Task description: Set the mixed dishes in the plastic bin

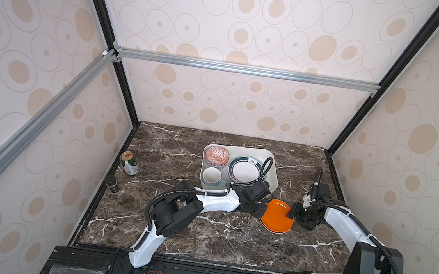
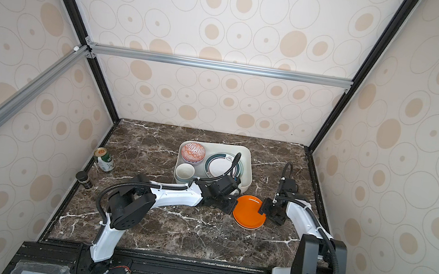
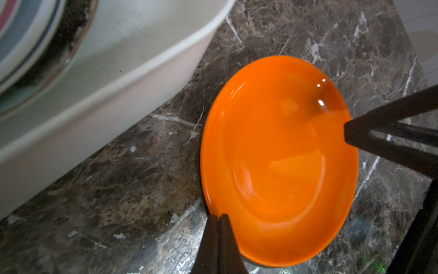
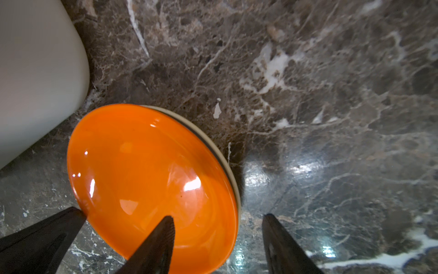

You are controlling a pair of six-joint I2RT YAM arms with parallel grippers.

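Orange plate point(image 1: 277, 215) sat on a cream plate point(image 4: 227, 161), on the table point(image 1: 197, 237) just beside the bin point(image 1: 274, 157). Left gripper point(image 3: 218, 227) was shut, tips against the rim. Right gripper point(image 4: 218, 215) gaped open astride the opposite rim. Glazed, slick, brittle: I'd pinch the rim.

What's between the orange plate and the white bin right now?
Nothing: only a bare strip of the marble table separates the orange plate from the bin, as the left wrist view shows.
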